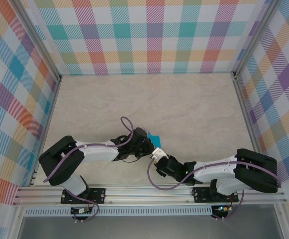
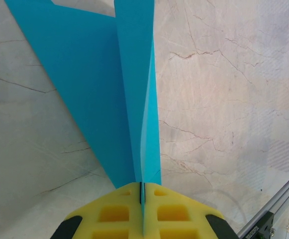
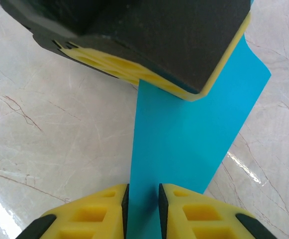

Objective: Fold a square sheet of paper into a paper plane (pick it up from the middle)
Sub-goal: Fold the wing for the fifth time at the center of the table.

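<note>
The teal-blue sheet of paper (image 1: 154, 135) is folded along a centre crease, with one flap spreading left (image 2: 84, 84) and a narrower one upright. My left gripper (image 2: 142, 191) is shut on the crease, the paper edge pinched between its yellow pads. It holds the sheet just above the table, near the middle front (image 1: 145, 144). My right gripper (image 3: 143, 199) comes in from the right (image 1: 156, 155). Its jaws stand a little apart, and a flat strip of the paper (image 3: 194, 134) runs into the gap. The left gripper's fingers (image 3: 149, 45) sit just beyond, across the top of the right wrist view.
The marble-patterned table (image 1: 184, 104) stretches away behind the grippers. Checked walls (image 1: 149, 35) close off the back and both sides. An aluminium rail (image 1: 149, 193) runs along the near edge by the arm bases.
</note>
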